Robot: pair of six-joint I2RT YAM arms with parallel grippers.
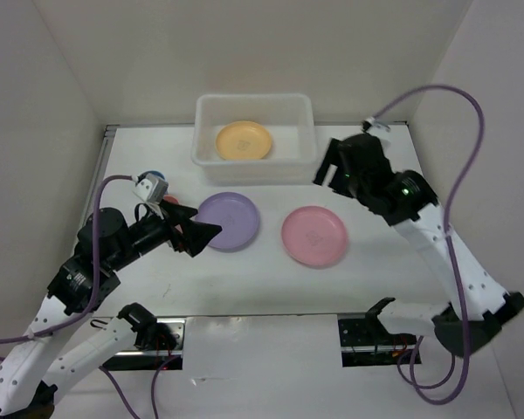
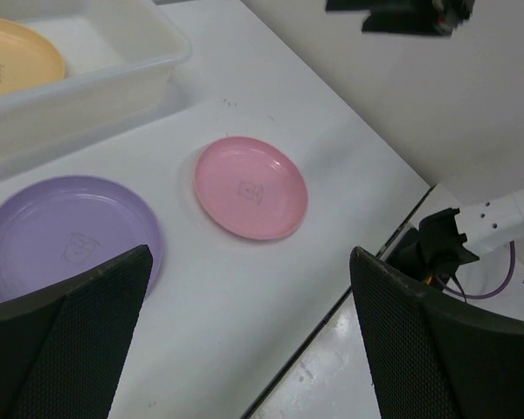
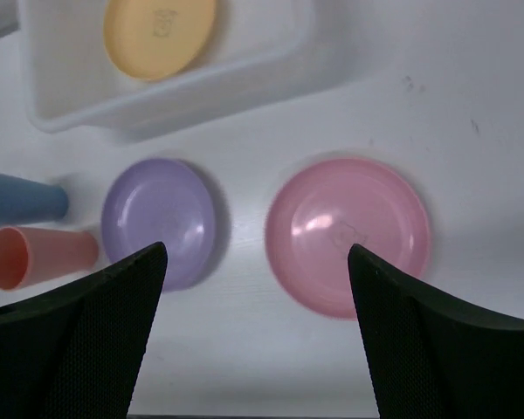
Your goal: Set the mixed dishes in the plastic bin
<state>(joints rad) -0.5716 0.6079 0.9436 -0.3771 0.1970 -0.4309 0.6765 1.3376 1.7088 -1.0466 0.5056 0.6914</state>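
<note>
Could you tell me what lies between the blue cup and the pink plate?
The purple plate lies between the blue cup and the pink plate; the right wrist view shows it.

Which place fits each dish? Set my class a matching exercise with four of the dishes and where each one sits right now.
Dishes:
1 yellow plate
2 purple plate
3 pink plate
4 blue cup

Places:
A upright beside the red cup
B flat on the table, farthest from the cups
C inside the bin
D flat on the table, between the cups and the pink plate

Pairs: 1-C; 2-D; 3-B; 4-A
</note>
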